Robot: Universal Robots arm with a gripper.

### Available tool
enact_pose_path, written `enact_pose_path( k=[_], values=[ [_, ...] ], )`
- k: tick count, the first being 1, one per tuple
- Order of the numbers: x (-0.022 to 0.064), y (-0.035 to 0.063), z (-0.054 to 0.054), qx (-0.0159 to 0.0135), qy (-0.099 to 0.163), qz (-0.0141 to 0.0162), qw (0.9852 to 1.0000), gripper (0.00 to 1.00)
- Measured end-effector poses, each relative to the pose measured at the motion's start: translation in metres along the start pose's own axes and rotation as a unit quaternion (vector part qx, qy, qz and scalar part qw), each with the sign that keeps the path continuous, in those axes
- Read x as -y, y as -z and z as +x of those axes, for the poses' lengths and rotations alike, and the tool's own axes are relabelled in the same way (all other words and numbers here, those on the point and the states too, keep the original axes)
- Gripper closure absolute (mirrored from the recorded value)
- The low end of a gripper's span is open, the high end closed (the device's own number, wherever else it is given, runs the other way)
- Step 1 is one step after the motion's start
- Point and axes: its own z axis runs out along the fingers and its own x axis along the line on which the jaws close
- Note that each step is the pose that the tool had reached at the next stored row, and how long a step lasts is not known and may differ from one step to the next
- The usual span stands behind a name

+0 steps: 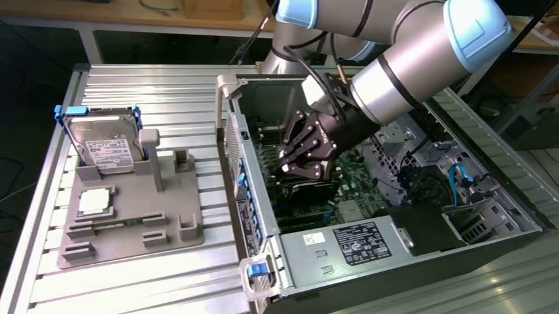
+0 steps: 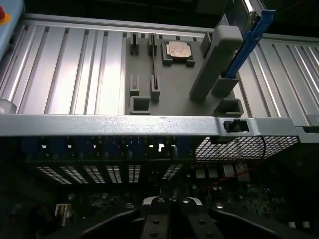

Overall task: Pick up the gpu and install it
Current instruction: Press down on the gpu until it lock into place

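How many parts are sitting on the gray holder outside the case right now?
3. The hard drive stands upright in the rear bracket of the gray holder, and the CPU chip lies flat in front of it. A thin memory stick stands in narrow slots in front of the chip. The holder's other slots look vacant.

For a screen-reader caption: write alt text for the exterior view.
A robot arm reaches into an open computer case, its gripper low over the motherboard, fingers shut. On the slatted table to the exterior view's left, a grey fixture holds an upright hard drive with blue handles and a small square CPU chip.
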Motion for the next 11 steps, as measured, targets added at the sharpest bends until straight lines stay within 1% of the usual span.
enact_pose_path(
  k=[1,2,3,11],
  values=[
    [-0.0005,-0.0006,-0.0014,-0.0001,0.001,0.0075,1.0,0.89],
    [-0.0008,-0.0014,-0.0025,-0.0001,0.001,0.0121,0.9999,0.89],
    [-0.0007,-0.0015,-0.0025,-0.0001,0.002,0.0139,0.9999,0.89],
    [-0.0008,-0.0014,-0.0025,-0.0001,0.002,0.014,0.9999,0.89]
  ],
)
